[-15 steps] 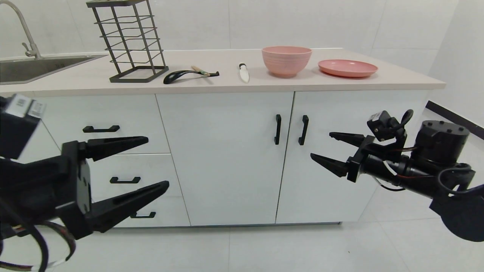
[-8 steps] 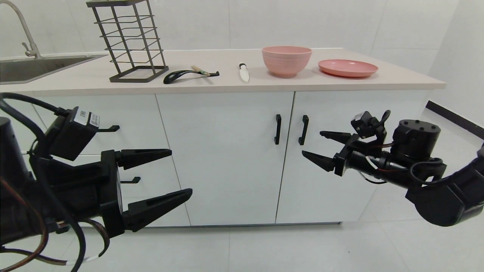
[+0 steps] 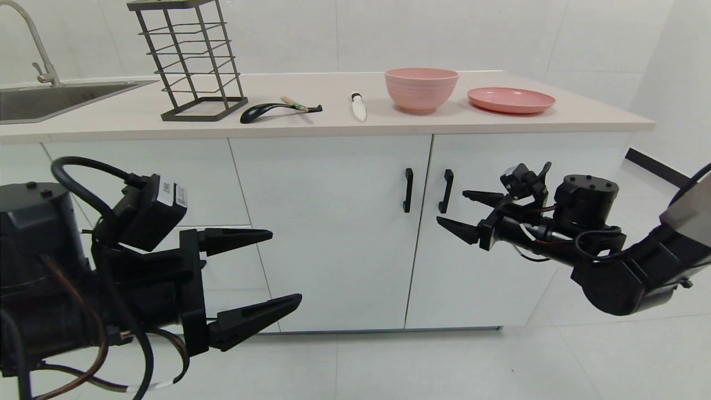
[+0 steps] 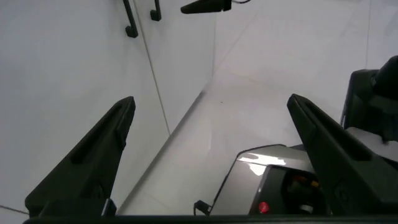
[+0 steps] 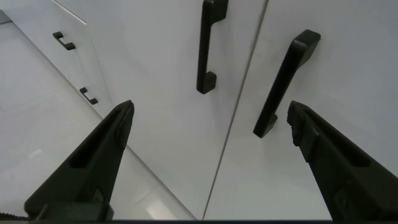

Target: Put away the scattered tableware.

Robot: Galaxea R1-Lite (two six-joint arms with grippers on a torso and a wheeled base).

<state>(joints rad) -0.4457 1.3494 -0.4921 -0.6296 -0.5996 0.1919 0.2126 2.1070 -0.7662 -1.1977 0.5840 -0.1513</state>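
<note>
Matt pink plastic-looking bowl (image 3: 421, 89) and plate (image 3: 510, 100), black wire rack (image 3: 189, 58), steel sink (image 3: 53, 99), smooth countertop (image 3: 311, 119).

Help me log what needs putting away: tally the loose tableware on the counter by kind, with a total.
bowl: 1
plate: 1
spoon: 1
knife: 1
wooden utensil, too small to tell its kind: 1
Total: 5

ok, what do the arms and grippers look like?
Both matte black. Left gripper and right gripper each have two long, tapered, pointed fingers. A boxy camera on the left wrist carries a white label; a black cable loops above it. Thin red wires run along the right wrist; its upper link is grey.
</note>
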